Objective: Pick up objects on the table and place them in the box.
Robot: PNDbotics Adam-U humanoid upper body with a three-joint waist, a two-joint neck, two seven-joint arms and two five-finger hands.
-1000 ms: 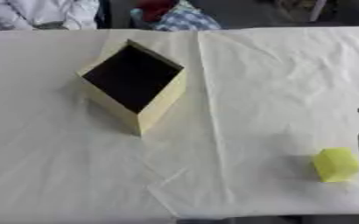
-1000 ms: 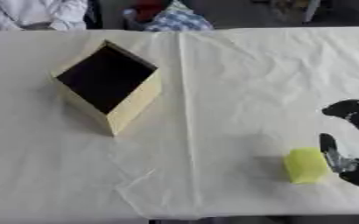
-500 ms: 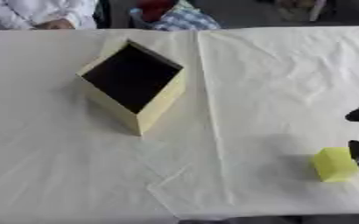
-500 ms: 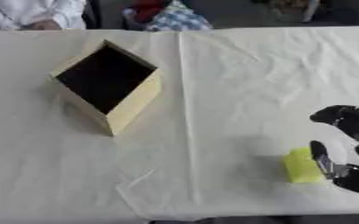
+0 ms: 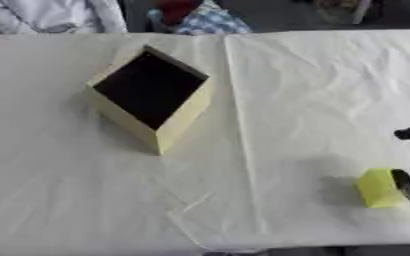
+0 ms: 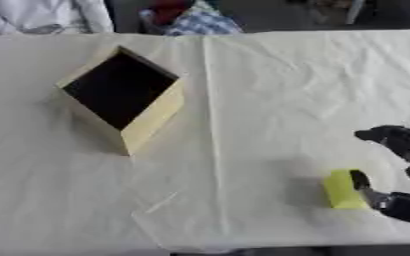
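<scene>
- Right hand [image 6: 399,170] has closed in from the desk [image 6: 243,100] edge; thumb is above the yellow block [image 6: 341,189], fingers spread apart, nothing clamped.
- Box [image 6: 121,97] stands well apart; grasp pending.

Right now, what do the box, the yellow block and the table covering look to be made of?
Box: probably cardboard or thin board, matte pale yellow walls, flat with sharp edges, dark inside. Yellow block beside the right hand: matte, soft-edged, possibly foam or sponge; cannot tell for sure. Table covering: thin white cloth or paper sheet, shown by creases and fold lines.
</scene>
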